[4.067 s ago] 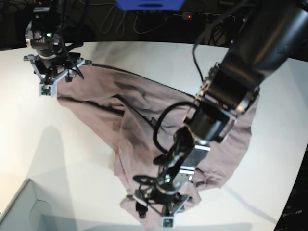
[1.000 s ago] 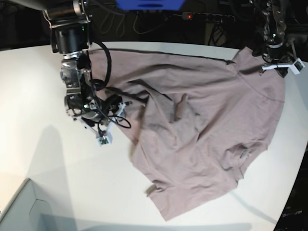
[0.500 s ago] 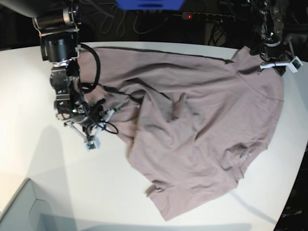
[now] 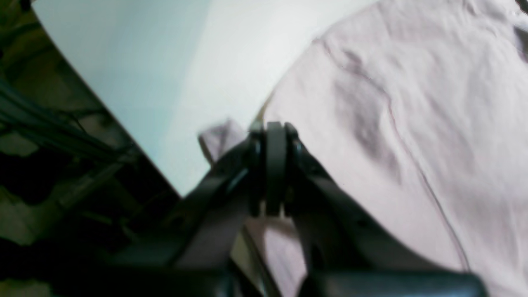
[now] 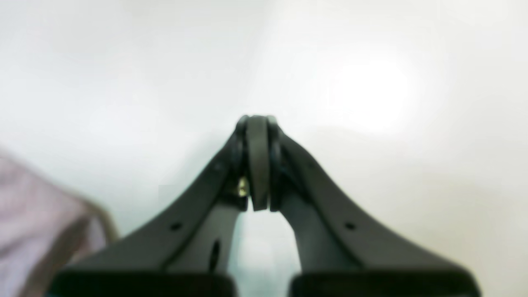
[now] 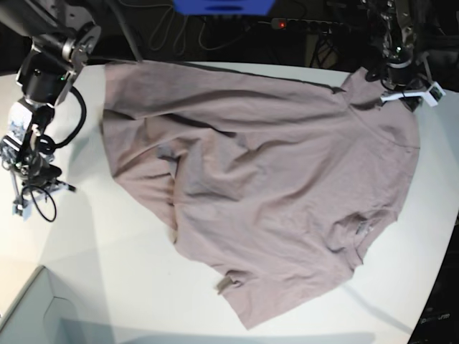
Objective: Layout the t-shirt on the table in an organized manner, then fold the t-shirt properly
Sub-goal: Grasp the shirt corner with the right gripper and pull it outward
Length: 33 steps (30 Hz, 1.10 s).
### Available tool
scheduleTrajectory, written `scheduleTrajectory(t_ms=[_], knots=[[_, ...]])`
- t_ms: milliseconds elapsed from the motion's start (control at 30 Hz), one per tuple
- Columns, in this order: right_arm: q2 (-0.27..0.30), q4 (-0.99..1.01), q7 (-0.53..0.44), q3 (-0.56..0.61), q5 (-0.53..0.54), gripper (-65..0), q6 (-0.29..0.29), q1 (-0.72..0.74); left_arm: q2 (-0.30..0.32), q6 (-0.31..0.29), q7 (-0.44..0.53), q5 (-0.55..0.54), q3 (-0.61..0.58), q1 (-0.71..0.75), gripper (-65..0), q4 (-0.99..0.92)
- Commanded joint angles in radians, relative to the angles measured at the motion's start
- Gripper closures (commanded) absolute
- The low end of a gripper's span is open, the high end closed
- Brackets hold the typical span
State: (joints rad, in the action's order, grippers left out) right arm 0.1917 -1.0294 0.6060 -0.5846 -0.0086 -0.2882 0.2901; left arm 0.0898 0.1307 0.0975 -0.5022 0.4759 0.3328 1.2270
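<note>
Left wrist view: left gripper (image 4: 275, 136) pinches t-shirt (image 4: 412, 123); right gripper (image 5: 257, 123) closed, empty.

Mauve shirt (image 6: 272, 179) lies spread and wrinkled across the white table (image 6: 107, 272). One corner reaches the far right edge.

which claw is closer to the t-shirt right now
Left. The left claw is pinched on the t-shirt at its far edge; the right claw sits apart over bare table.
</note>
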Motion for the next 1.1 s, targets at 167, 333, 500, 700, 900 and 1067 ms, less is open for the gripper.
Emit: scheduleTrajectory(t_ms=[167,333,500,700,900,1067], knots=[[0.005,-0.016,0.001,0.056,0.014,0.0,-0.004,0.007,-0.017,0.002,0.023,0.006,0.002,-0.002,0.0,0.033],[-0.019,-0.016,0.073,0.236,0.014,0.0,-0.006,0.016,-0.015,0.002,0.023,0.009,0.005,-0.002,0.0,0.033],[-0.041,-0.021,0.068,0.401,0.014,-6.0,-0.018,0.033,-0.012,0.002,0.023,0.012,0.005,-0.002,0.0,0.033],[-0.080,-0.022,0.065,0.461,0.014,-36.0,-0.196,0.054,-0.015,0.002,0.023,0.012,0.005,-0.002,0.0,0.030],[-0.122,-0.016,0.009,0.461,0.011,-41.9,-0.196,0.087,-0.017,0.002,0.023,0.012,0.005,-0.002,0.0,0.029],[-0.128,0.031,-0.053,0.461,0.009,-41.9,-0.193,0.113,-0.014,0.002,0.023,0.012,0.005,-0.002,0.0,0.030]])
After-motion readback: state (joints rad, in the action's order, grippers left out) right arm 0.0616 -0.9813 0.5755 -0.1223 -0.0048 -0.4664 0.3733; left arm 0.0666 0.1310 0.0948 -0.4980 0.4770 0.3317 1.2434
